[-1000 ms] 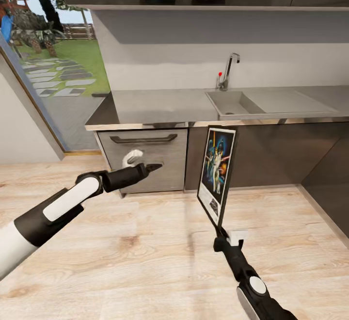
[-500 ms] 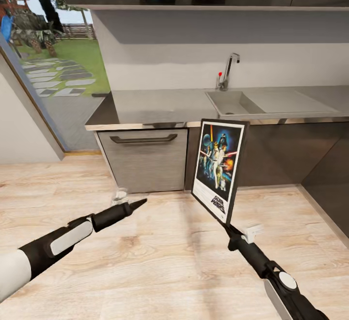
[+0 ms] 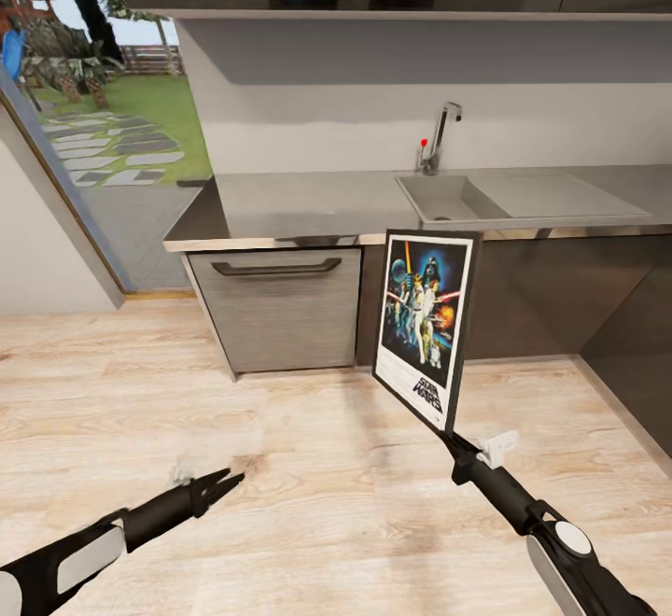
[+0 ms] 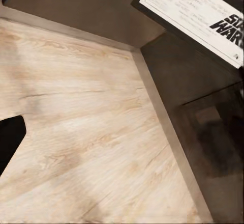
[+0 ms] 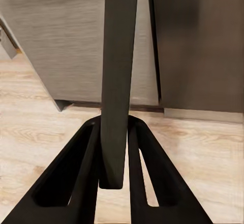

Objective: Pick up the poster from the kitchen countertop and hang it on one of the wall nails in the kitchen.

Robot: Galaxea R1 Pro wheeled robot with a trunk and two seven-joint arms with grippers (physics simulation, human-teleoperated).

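While right jaws clamp the poster (image 3: 426, 324) edge-on (image 5: 118, 81), left jaws (image 3: 220, 483) part slightly over the floor.

I could not see the bottom corner of the tall Star Wars poster with the thin black frame (image 3: 425, 327) in the head view, because my right gripper (image 3: 455, 441) covered it. In the left wrist view the poster (image 4: 203, 15) was cut off by the picture's edge. My black left gripper (image 3: 217, 483) looked blurry at its tips, but I could tell its fingers stood slightly apart.
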